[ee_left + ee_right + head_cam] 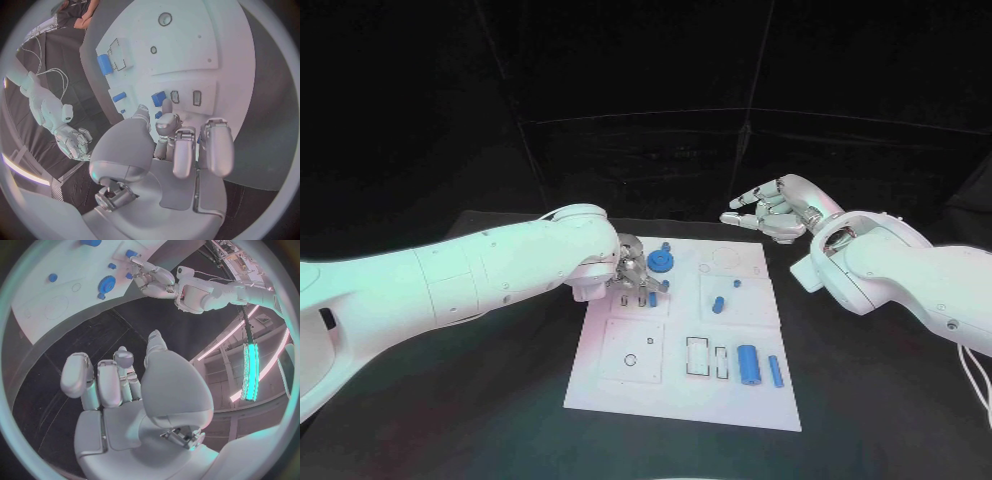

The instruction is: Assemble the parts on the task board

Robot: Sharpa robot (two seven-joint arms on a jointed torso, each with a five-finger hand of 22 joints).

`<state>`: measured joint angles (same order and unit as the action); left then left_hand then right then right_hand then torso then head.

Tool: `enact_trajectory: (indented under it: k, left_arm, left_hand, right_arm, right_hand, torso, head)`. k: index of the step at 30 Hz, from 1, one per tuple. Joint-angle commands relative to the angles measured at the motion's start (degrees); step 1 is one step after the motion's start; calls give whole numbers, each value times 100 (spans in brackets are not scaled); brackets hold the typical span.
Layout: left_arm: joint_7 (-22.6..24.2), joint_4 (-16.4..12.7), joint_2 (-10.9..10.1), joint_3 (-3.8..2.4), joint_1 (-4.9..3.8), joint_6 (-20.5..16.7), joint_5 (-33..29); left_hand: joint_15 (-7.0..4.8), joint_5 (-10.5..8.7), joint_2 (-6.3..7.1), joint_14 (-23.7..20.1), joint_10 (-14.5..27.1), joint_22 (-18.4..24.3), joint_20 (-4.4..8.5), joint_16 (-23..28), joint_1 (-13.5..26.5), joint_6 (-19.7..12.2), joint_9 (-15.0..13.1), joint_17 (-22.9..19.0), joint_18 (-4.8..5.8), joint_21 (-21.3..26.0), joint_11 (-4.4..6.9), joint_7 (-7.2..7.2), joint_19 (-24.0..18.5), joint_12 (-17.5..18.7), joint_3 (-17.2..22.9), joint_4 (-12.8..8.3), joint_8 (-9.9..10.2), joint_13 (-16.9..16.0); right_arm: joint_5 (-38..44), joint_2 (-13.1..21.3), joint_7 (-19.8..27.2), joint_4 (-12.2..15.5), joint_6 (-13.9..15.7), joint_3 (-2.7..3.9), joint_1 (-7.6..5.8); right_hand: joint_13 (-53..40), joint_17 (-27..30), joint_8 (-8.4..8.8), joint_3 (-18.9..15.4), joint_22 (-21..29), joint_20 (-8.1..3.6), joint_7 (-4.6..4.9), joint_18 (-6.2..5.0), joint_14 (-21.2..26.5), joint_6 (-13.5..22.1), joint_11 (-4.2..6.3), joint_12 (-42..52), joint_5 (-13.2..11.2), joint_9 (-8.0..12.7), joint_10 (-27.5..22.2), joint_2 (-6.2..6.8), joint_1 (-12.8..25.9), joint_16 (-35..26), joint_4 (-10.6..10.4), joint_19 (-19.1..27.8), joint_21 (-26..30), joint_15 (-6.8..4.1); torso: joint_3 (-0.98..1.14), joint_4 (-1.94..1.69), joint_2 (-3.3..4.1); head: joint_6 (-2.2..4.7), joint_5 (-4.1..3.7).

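Left hand (633, 272) hovers fingertips-down over the task board (635, 385), at a small blue part (159, 98); pinch unclear. Seat it squarely. Right hand (773, 211) hovers curled, holding nothing.

Place: a robotics lab or test cell, not a home or a shop.
Backdrop: black curtain panels (733, 100) hang behind my surface (473, 400), which is black as well.
Lighting: a long teal light bar (251, 371) and thin strip lights run overhead, seen past my right hand (125, 390).
Cabling: loose wires (44, 55) trail beside the surface.
Bench work: a white task board (632, 385) with cut-out slots and small blue parts (749, 364) lies before me, a test fixture.
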<state>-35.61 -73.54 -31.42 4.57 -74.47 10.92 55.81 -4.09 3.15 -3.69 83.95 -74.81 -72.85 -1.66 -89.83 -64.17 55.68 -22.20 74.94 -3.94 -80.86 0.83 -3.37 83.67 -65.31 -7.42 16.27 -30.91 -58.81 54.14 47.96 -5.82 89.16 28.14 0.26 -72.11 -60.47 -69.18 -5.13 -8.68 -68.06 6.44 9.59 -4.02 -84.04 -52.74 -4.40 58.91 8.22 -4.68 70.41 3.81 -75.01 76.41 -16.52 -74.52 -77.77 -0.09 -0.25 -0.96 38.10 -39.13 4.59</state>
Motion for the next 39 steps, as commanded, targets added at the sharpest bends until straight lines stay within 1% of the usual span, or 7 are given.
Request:
enact_trajectory:
  k: [1,8,13,17,22,30,39]
  left_arm:
    - [-182,35,48,8,-15,256,82]
    - [-235,107,114,20,-18,357,83]
    - [-230,179,167,23,-19,376,84]
    - [-215,236,220,24,-19,404,84]
    - [-202,275,263,24,-18,432,84]
    - [-183,291,296,25,-18,441,84]
    - [-154,288,322,25,-18,501,84]
  left_hand:
    - [-41,-15,-14,605,19,-14,3,-17,-80,-58,-22,1506,83,-22,1,4,158,-25,-42,-4,-47,-12]
    - [-41,-13,-20,605,24,-18,3,-17,-160,-100,-79,1506,83,-23,1,4,157,-35,-57,-26,-99,-22]
    - [-40,-12,-37,605,28,-17,2,-17,-209,-122,-110,1506,82,-22,1,3,155,-39,-51,-38,-126,-27]
    - [-40,-11,-62,605,34,-24,2,-17,-313,-161,-164,1506,82,-24,1,3,154,-44,-30,-73,-173,-34]
    - [-40,-11,-60,605,38,-32,1,-17,-460,-203,-228,1506,82,-25,1,3,152,-49,7,-151,-227,-42]
    - [-40,-10,-77,605,36,-33,1,-17,-521,-219,-257,1506,82,-23,2,3,150,-56,37,-183,-251,-51]
    - [-46,-6,-107,605,37,-71,5,-17,-790,-271,-333,1506,86,-38,10,11,154,-60,191,-373,-306,-65]
  right_arm:
    - [61,-15,-214,-9,62,6,-15]
    - [64,-29,-248,-26,44,6,-15]
    - [65,-41,-254,-33,31,6,-15]
    - [65,-55,-273,-45,2,6,-15]
    - [65,-77,-295,-71,-25,6,-15]
    - [65,-107,-321,-103,-60,5,-15]
    - [65,-140,-335,-139,-85,5,-15]
  right_hand:
    - [13,13,-39,-29,12,-7,-28,-107,-144,22,4,-33,45,-9,-34,-63,-1,-30,1,30,33,7]
    - [29,24,-44,-35,32,-9,-29,-111,-143,23,6,-43,76,-10,-41,-75,-7,-41,1,40,47,5]
    - [36,31,-47,-39,36,-10,-30,-111,-143,25,6,-45,99,-11,-43,-85,-10,-48,1,40,51,4]
    - [37,33,-49,-42,39,-11,-30,-112,-144,26,7,-43,116,-11,-42,-92,-13,-52,2,41,55,3]
    - [51,40,-50,-44,49,-12,-31,-114,-143,28,7,-55,125,-11,-49,-98,-14,-58,1,47,61,2]
    - [56,39,-52,-48,50,-12,-31,-114,-144,30,7,-57,138,-12,-51,-107,-13,-60,-1,46,63,2]
    - [64,45,-55,-54,60,-13,-31,-116,-144,32,7,-60,162,-12,-53,-118,-10,-66,-3,50,71,1]
  torso:
    - [0,8,2]
    - [-5,-5,0]
    - [-5,-4,-2]
    - [-13,1,7]
    - [-2,4,2]
    - [-5,-6,1]
    - [-7,1,1]
  head:
    - [-21,-2]
    - [-60,-8]
    - [-85,-5]
    - [-96,-12]
    - [-125,-12]
    - [-143,-14]
    - [-173,-2]
